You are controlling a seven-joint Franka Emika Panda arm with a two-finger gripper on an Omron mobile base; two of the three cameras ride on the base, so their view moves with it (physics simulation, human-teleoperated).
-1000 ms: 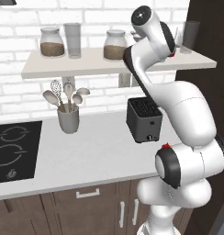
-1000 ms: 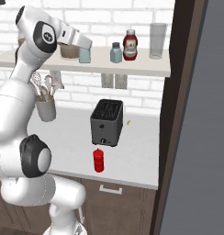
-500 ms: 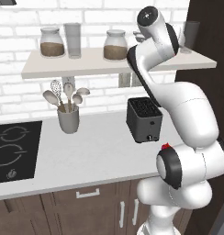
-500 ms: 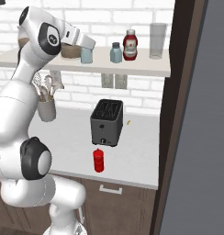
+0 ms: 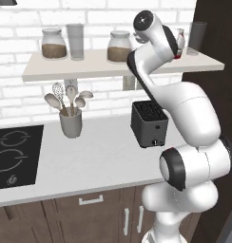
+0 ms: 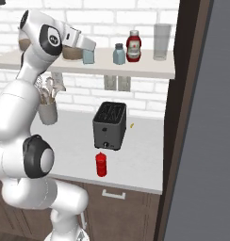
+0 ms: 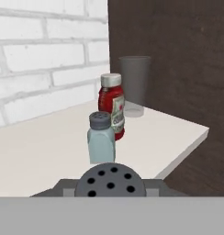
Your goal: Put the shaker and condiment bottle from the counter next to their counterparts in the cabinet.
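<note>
Right base: condiment bottle [image 6: 102,164] on counter [image 6: 143,160]; hand: twin shaker [image 7: 101,138].

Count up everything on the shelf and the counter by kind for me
Shakers: 2
Red bottles: 2
Jars: 2
Glass tumblers: 2
Toaster: 1
Utensil holder: 1
Total: 10

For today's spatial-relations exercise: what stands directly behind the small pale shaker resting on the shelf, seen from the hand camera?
Behind the pale blue-grey shaker with its grey cap stands a red bottle with a whitish label, its lower left side covered by the shaker. Farther back is a tall grey translucent glass.
</note>
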